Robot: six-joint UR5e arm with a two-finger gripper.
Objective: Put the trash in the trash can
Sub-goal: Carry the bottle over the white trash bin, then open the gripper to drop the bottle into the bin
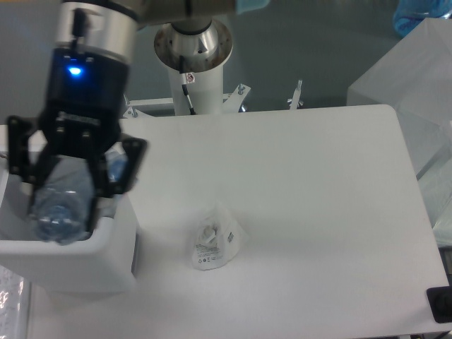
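Layout of the scene. The trash can (67, 263) stood at the left edge of the table (318, 212), toward the front. The gripper (62, 205) was high up, still moving toward the can's opening, with the bottle (60, 205) between its fingers. The wrapper (214, 240) lay on the table to the right of the can, apart from it. The arm's base post (194, 63) rose behind the table's rear edge.

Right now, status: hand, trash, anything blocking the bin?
Hand shut on bottle, still on its way to the trash can opening. Wrapper on table, beside the can. Nothing blocking the drop.
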